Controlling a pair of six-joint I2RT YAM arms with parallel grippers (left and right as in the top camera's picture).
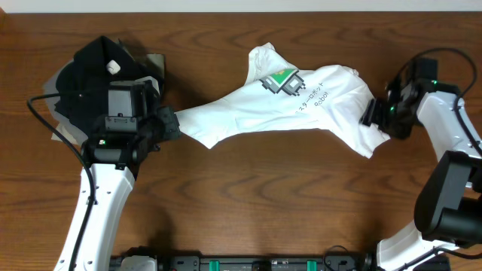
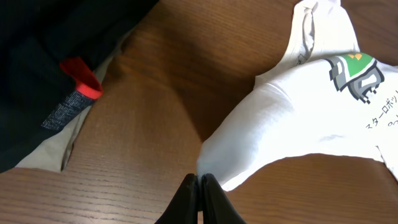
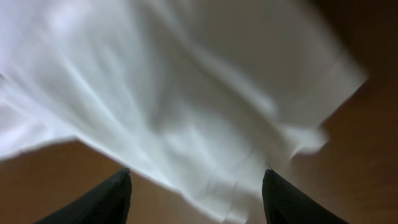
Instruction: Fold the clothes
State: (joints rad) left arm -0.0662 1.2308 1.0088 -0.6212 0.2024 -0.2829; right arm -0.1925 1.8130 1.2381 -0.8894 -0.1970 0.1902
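On the wooden table (image 1: 241, 211) the shirt (image 1: 316, 105) lies stretched, seemingly mid-spreading. The left gripper (image 2: 199, 186) pinches one end. The right gripper (image 3: 196, 180) gapes wide over the other and likely needs a fresh grasp.

I work at a flat table (image 1: 248, 203) of dark reddish-brown wood, its long grain running left to right, and it fills almost the whole overhead view. Along its far edge a thin pale strip (image 1: 226, 2) shows beyond the wood; I cannot tell whether that is wall or floor. The light is soft and even, leaving a dull sheen on the grain and broad, blurred shadows. Close up by my right side the wood looks warmer, orange-brown and out of focus.
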